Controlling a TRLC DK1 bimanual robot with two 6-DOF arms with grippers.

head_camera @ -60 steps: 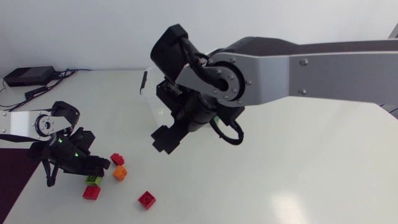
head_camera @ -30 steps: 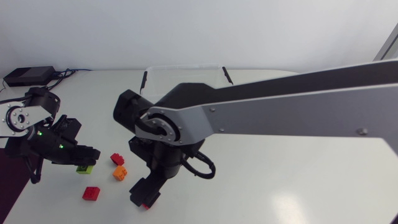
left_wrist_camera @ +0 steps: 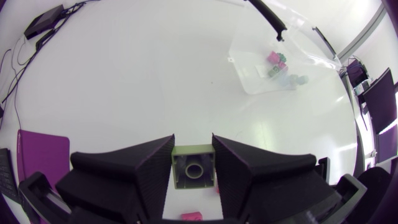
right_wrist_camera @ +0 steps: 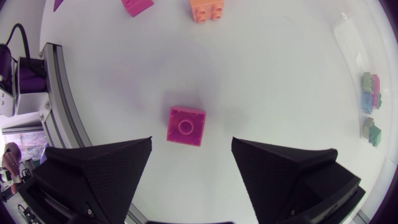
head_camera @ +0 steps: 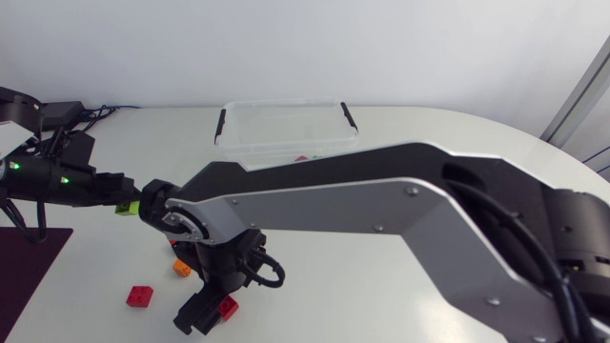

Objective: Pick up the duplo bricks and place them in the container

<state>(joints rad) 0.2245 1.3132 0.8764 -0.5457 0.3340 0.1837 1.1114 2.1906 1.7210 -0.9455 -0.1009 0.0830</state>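
Right pincer sits low at the near edge of the tabletop, wide open, holding nothing. The red brick lies flat just beside its tip. Right wrist view shows what the head view can't: that brick lies a bit ahead of the fingertips, clear of both, slightly skewed, and reads pink there. For a clean grab I'd nudge forward until the brick is centred in the gap, square the fingers to its flat sides, drop straight down, then close; closing on the corners would likely twist it out. A second red brick and an orange brick lie loose close by, so keep the descent vertical. Further back on the left, the left pincer shows only a sliver of green brick from above. Its wrist view settles it: both fingers press the sides of the green brick, hollow underside facing the camera, apparently lifted off the tabletop. It should get well over the rim before letting go. The container stands at the far side, half hidden by the right arm from overhead. The left wrist view shows pink, green and bluish bricks already inside.
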